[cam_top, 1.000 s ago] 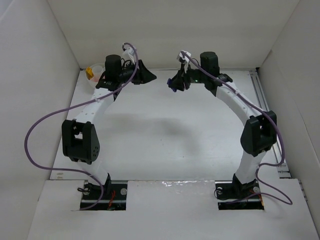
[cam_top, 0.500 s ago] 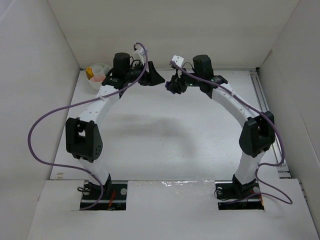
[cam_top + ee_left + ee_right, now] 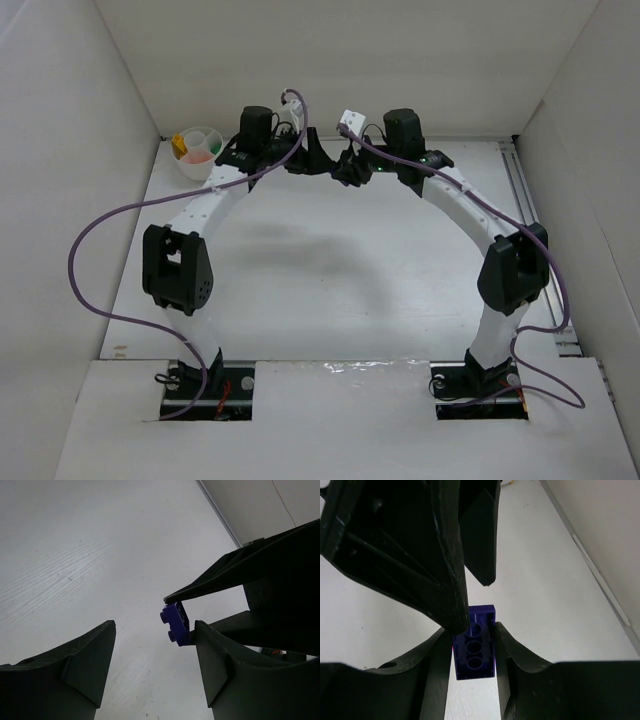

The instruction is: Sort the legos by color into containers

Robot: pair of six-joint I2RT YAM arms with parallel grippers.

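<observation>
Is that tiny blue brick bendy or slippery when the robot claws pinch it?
Probably stiff: the blue brick shows straight edges while pinched in the right gripper. Likely light, since it is far smaller than that gripper. Its plastic looks smooth, so it might slip or twist if the open left gripper grabs it.

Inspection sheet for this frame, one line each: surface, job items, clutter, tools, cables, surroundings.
Surface: white table.
Job's things: dark blue lego held in mid-air; white bowl at the far left holds yellow, pinkish-orange and green pieces.
Clutter: nothing seen.
Grippers: right tool shut on the lego; left tool open, fingertips right next to it.
Cables: purple cables loop beside both arms.
Surroundings: white walls on three sides.
</observation>
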